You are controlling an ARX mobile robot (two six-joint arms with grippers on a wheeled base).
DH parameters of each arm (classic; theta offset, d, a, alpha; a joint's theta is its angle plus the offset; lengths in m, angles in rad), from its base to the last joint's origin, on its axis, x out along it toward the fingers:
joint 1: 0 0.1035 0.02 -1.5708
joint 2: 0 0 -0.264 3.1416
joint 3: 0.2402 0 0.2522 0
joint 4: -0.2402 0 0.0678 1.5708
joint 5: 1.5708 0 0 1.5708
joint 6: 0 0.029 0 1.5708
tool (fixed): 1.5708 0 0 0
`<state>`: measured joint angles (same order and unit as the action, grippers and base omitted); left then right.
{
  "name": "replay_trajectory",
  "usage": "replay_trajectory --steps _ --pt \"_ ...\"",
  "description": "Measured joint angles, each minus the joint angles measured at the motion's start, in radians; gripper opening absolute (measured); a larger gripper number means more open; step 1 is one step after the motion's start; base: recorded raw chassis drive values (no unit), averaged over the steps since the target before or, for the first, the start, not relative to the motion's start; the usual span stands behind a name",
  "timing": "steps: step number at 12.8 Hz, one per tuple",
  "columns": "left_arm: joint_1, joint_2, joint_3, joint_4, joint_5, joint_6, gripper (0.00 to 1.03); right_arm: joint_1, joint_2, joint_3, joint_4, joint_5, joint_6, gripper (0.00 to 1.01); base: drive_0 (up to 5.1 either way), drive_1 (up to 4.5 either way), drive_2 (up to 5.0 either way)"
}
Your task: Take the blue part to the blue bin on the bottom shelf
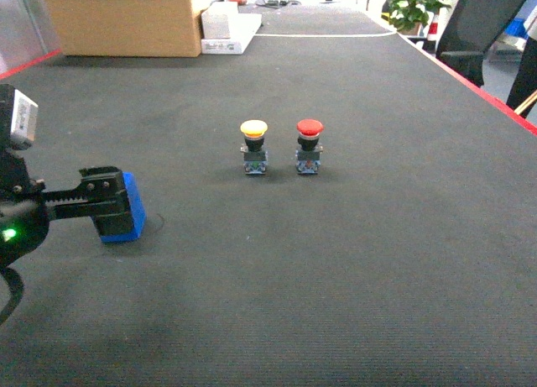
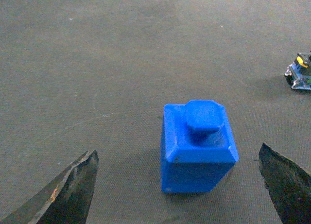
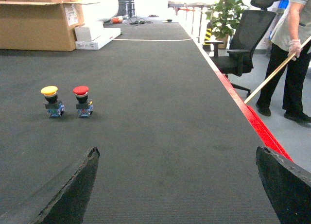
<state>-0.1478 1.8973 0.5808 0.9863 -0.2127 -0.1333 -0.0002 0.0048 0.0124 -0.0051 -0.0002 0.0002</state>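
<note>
**Blue part between wide left jaws on the dark mat**

Blue part [image 2: 198, 151] sits on the dark ribbed mat [image 1: 336, 261], a small block with a raised octagonal stub on top. In the left wrist view it stands between the two dark fingertips [image 2: 73, 190], touching neither; the jaws are wide apart. In the head view the left gripper [image 1: 105, 204] comes in from the left edge and its black body covers much of the part, so only a blue edge shows at the right and below.

Well to the right of the part, near the middle of the mat, stand a yellow button [image 1: 254, 147] and a red button [image 1: 308, 146], side by side and upright, apart from each other.

The right gripper [image 3: 177, 185] does not show in the head view; its wrist camera shows its jaws wide, with only bare mat between them.

The mat runs long and flat, edged by a red strip [image 3: 252, 122] on the right. At the far end lie a cardboard box [image 1: 122, 18] and a white box [image 1: 228, 30]. Beyond the strip are a black office chair [image 3: 243, 44], a potted plant [image 3: 224, 12] and a person [image 3: 294, 54] holding a long stick.
</note>
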Motion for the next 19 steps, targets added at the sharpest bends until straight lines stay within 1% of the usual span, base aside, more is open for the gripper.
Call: replay_trajectory --steps 2,4,7,10,12,13,15,16,19 --pt "0.010 0.079 0.073 -0.022 0.023 -0.016 0.98 0.000 0.000 0.000 0.000 0.000 0.000 0.98 0.0 0.00 0.0" --pt "0.019 0.151 0.132 -0.032 0.039 -0.014 0.98 0.000 0.000 0.000 0.000 0.000 0.000 0.98 0.0 0.00 0.0" --pt "0.019 0.237 0.223 -0.057 0.060 -0.016 0.98 0.000 0.000 0.000 0.000 0.000 0.000 0.98 0.0 0.00 0.0" --pt "0.019 0.298 0.293 -0.078 0.058 -0.016 0.98 0.000 0.000 0.000 0.000 0.000 0.000 0.98 0.0 0.00 0.0" --pt "0.019 0.307 0.312 -0.092 0.043 -0.016 0.98 0.000 0.000 0.000 0.000 0.000 0.000 0.98 0.0 0.00 0.0" --pt "0.019 0.307 0.314 -0.109 0.023 -0.018 0.86 0.000 0.000 0.000 0.000 0.000 0.000 0.98 0.0 0.00 0.0" --pt "0.019 0.306 0.314 -0.117 0.027 -0.019 0.55 0.000 0.000 0.000 0.000 0.000 0.000 0.98 0.0 0.00 0.0" --pt "0.019 0.298 0.305 -0.106 0.022 -0.019 0.45 0.000 0.000 0.000 0.000 0.000 0.000 0.98 0.0 0.00 0.0" --pt "0.019 0.260 0.267 -0.084 0.006 -0.021 0.44 0.000 0.000 0.000 0.000 0.000 0.000 0.98 0.0 0.00 0.0"
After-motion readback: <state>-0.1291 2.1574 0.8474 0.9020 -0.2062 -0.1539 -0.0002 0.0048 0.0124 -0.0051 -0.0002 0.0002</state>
